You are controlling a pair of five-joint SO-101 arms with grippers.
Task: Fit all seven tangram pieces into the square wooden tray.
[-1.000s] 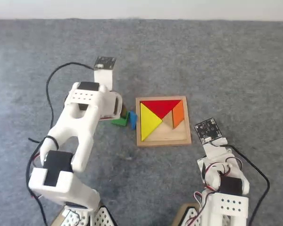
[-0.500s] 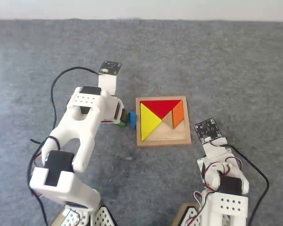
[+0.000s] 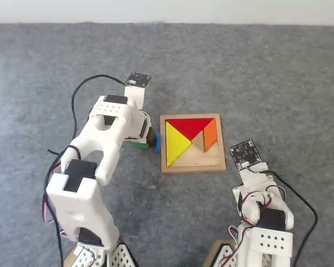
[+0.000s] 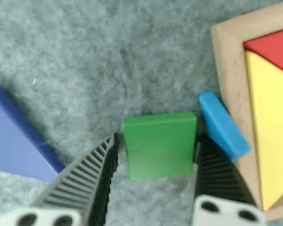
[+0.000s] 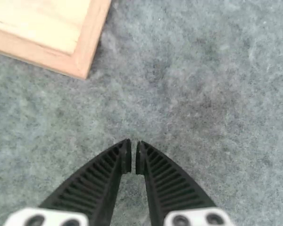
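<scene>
Grey carpet [image 3: 267, 67] covers the table up to a pale wall [image 3: 167, 11] behind. The square wooden tray [image 3: 192, 167] lies mid-table and holds a red triangle [image 3: 188, 127], a yellow triangle [image 3: 175, 143] and an orange piece [image 3: 210, 135]. The left gripper [image 4: 155, 139] stands wide apart, straddling a green piece [image 4: 159, 155] just outside the tray, with a blue piece [image 4: 221, 125] between that and the rim. The right gripper [image 5: 133, 150], pinched together and holding nothing, hovers over carpet near a tray corner.

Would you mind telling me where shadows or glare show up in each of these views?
High view: soft, even light, no glare on the wooden tray, faint shadow under the left arm. Left wrist view: dark shadow along the green piece next to the fingers. Right wrist view: a dim patch of carpet ahead of the right gripper, no glare.
</scene>
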